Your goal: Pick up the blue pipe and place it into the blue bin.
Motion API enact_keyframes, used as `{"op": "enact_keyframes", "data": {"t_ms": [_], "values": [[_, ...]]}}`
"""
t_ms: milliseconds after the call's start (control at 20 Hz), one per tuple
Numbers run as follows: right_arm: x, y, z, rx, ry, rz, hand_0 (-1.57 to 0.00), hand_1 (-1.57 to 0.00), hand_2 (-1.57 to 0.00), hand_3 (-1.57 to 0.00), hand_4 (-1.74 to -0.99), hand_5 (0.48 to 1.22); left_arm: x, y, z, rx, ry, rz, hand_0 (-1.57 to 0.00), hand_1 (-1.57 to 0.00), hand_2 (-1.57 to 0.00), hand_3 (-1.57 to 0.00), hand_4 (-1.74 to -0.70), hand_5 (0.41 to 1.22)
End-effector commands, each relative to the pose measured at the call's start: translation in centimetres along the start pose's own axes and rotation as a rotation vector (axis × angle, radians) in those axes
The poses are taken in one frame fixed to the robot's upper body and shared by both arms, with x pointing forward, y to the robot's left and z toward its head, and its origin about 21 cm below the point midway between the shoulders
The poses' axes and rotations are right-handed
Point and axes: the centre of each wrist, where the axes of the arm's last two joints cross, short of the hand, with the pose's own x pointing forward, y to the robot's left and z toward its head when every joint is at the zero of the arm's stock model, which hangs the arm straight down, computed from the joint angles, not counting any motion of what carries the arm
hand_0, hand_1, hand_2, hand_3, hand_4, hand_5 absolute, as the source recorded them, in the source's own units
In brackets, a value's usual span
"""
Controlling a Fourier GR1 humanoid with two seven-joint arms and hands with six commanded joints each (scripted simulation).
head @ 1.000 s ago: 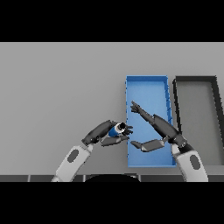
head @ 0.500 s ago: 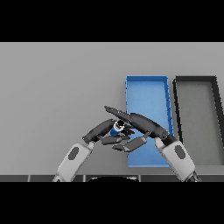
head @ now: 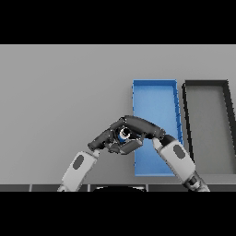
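The left hand [head: 103, 139] reaches in from the lower left, its dark fingers curled against the short blue pipe [head: 123, 134], which sits between both hands just left of the bin's edge, only its round end showing. The right hand [head: 138, 127] folds over it from above, fingers wrapped round. A steady handover should keep one firm grip before carrying it right over the smooth rectangular blue bin [head: 155, 84]; the matching dark grey bin [head: 205, 83] lies beyond.
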Motion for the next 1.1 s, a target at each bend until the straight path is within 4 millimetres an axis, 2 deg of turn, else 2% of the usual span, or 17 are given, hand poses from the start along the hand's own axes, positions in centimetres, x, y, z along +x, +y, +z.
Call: {"op": "enact_keyframes", "data": {"t_ms": [0, 100, 150, 250, 400, 600, 650, 700, 800, 900, 1050], "values": [[-0.2, 0.2, 0.1, -0.008, -0.027, -0.03, -1.19, -1.19, -1.2, -1.03, -1.513, 0.671, 0.0, -0.2, 0.1, -0.001, -0.015, 0.003, -1.57, -1.57, -1.55, -1.27, -1.68, 1.221], [-0.2, 0.6, 0.1, -0.016, -0.058, -0.057, -1.32, -1.33, -1.33, -1.23, -1.481, 0.869, -0.1, 0.1, 0.0, 0.001, -0.019, -0.01, -1.57, -1.57, -1.56, -1.33, -1.7, 1.221], [-0.3, 0.9, 0.1, -0.021, -0.065, -0.053, -1.37, -1.38, -1.38, -1.29, -1.475, 0.94, -0.1, 0.1, 0.1, -0.005, -0.018, -0.008, -1.57, -1.57, -1.56, -1.32, -1.71, 1.221], [-0.2, 1.1, 0.2, -0.025, -0.092, -0.011, -1.44, -1.45, -1.45, -1.39, -1.477, 1.041, 0.0, -0.1, -0.2, -0.007, -0.022, -0.004, -1.57, -1.57, -1.54, -1.41, -1.72, 1.221], [-0.2, 1.4, 0.3, -0.025, -0.09, -0.046, -1.51, -1.51, -1.51, -1.48, -1.488, 1.129, -0.1, 0.1, -0.2, -0.001, -0.037, -0.024, -1.57, -1.57, -1.55, -1.43, -1.73, 1.221], [-0.1, 1.6, 0.1, -0.045, -0.093, -0.114, -1.54, -1.55, -1.55, -1.53, -1.494, 1.183, 0.2, 0.1, -0.3, 0.014, -0.039, -0.023, -1.57, -1.57, -1.56, -1.43, -1.73, 1.221], [-0.4, 1.6, 0.4, -0.054, -0.107, -0.12, -1.55, -1.55, -1.55, -1.54, -1.495, 1.191, 0.4, -0.2, -0.3, 0.022, -0.034, -0.026, -1.57, -1.57, -1.57, -1.26, -1.73, 1.221], [-0.3, 1.8, 0.2, -0.057, -0.101, -0.115, -1.55, -1.55, -1.55, -1.55, -1.496, 1.197, 0.0, -0.1, 0.1, 0.022, -0.039, -0.04, -1.45, -1.37, -1.34, -1.05, -1.63, 1.221], [-0.3, 2.1, 0.0, -0.068, -0.108, -0.114, -1.56, -1.56, -1.56, -1.56, -1.497, 1.206, 0.3, 0.1, 0.6, -0.001, -0.009, -0.079, -0.94, -0.88, -0.85, -0.67, -1.41, 1.221], [-0.4, 2.0, 0.0, -0.074, -0.089, -0.104, -1.56, -1.56, -1.56, -1.56, -1.498, 1.211, 0.0, 0.5, 0.5, -0.045, 0.005, -0.096, -0.6, -0.56, -0.55, -0.43, -1.25, 1.221], [0.1, 1.9, -0.2, -0.081, -0.085, -0.103, -1.57, -1.57, -1.57, -1.57, -1.498, 1.216, 0.0, 0.7, 0.2, -0.06, 0.041, -0.095, -0.31, -0.29, -0.28, -0.22, -1.09, 0.984]]}}
